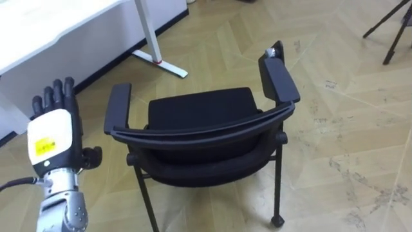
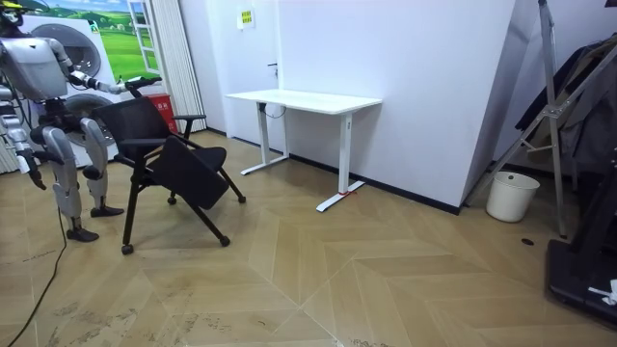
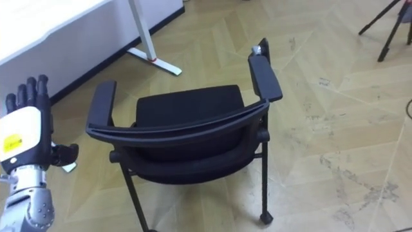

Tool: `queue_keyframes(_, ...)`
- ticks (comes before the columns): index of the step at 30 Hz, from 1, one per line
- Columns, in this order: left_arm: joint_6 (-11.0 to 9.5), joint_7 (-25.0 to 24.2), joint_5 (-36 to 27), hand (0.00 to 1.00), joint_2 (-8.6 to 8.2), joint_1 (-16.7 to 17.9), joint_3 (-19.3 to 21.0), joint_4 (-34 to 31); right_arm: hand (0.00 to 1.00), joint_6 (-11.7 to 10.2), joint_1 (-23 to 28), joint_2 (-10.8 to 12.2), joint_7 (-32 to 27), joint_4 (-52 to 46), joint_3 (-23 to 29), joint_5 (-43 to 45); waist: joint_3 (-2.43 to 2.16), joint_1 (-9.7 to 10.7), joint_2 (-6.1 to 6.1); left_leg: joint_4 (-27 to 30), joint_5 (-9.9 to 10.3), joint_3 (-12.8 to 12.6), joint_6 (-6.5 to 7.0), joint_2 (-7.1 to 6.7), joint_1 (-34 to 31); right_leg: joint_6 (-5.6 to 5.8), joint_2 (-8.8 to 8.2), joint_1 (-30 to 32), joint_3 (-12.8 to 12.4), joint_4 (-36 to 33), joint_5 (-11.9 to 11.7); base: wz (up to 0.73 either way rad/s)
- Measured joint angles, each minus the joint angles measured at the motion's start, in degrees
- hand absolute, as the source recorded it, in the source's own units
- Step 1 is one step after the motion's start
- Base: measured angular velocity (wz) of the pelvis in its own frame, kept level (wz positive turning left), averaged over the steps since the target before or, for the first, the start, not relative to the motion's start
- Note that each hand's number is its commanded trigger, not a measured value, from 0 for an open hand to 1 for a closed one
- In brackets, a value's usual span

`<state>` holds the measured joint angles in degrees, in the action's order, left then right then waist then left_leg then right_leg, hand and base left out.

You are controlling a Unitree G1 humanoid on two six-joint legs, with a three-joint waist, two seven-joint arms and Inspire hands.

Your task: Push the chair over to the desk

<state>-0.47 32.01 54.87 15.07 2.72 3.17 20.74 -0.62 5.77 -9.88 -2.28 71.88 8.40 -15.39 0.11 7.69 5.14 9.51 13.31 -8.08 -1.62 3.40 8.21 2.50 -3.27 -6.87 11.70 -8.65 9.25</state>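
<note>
Chair stands on the wooden floor directly in front of your robot, backrest nearest it, seat facing away toward the white desk at upper left. Your left hand is raised just beside the chair's left armrest, clear of it, fingers straight and holding nothing. In the room view your right hand hangs low at the robot's side; you cannot tell how its fingers are set.
</note>
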Motion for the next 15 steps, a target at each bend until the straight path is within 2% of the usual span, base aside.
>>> queue_keyframes(3,0.0,0.0,2.2,0.0,0.01,-0.1,-0.4,-0.2,0.0,-0.6,-0.3,0.0,0.0,0.8,-0.5,-0.2,0.09,0.0,-0.16,0.0,0.0,0.0,0.0,0.0,0.1,0.0,0.0,0.0,0.0,0.0,0.0,0.0)
queue_keyframes(8,0.8,-1.7,3.7,0.0,0.28,-0.2,-4.5,-3.7,0.0,-0.7,-0.7,0.0,0.2,0.9,-1.7,-0.3,0.23,0.0,-0.58,0.0,0.0,0.0,0.0,0.01,-1.0,0.02,-0.02,1.0,-0.1,0.0,0.0,0.0)
queue_keyframes(10,1.1,-2.9,3.9,0.0,1.59,-0.2,-7.5,-6.6,0.0,-0.7,-0.9,-0.2,0.2,1.3,-2.1,0.1,0.18,0.1,-0.46,0.0,0.0,-0.1,0.0,0.0,-1.4,0.04,-0.01,1.4,-0.3,0.0,-0.1,-0.02)
queue_keyframes(12,1.1,-4.1,5.2,0.0,2.29,-0.4,-8.7,-7.6,0.0,-0.7,-1.5,-0.3,0.1,1.8,-2.1,0.3,0.08,0.3,-0.22,0.0,0.0,-0.3,0.0,0.0,-1.4,0.04,0.0,1.5,-0.5,0.0,-0.1,-0.05)
queue_keyframes(15,1.4,-6.1,6.0,0.0,2.53,-0.5,-10.0,-7.8,0.0,-0.8,-2.0,-0.3,-0.1,2.0,-2.2,0.6,-0.02,0.6,0.07,0.0,0.0,-0.5,0.0,0.0,-1.5,0.04,-0.01,1.6,-0.7,0.0,-0.1,-0.03)
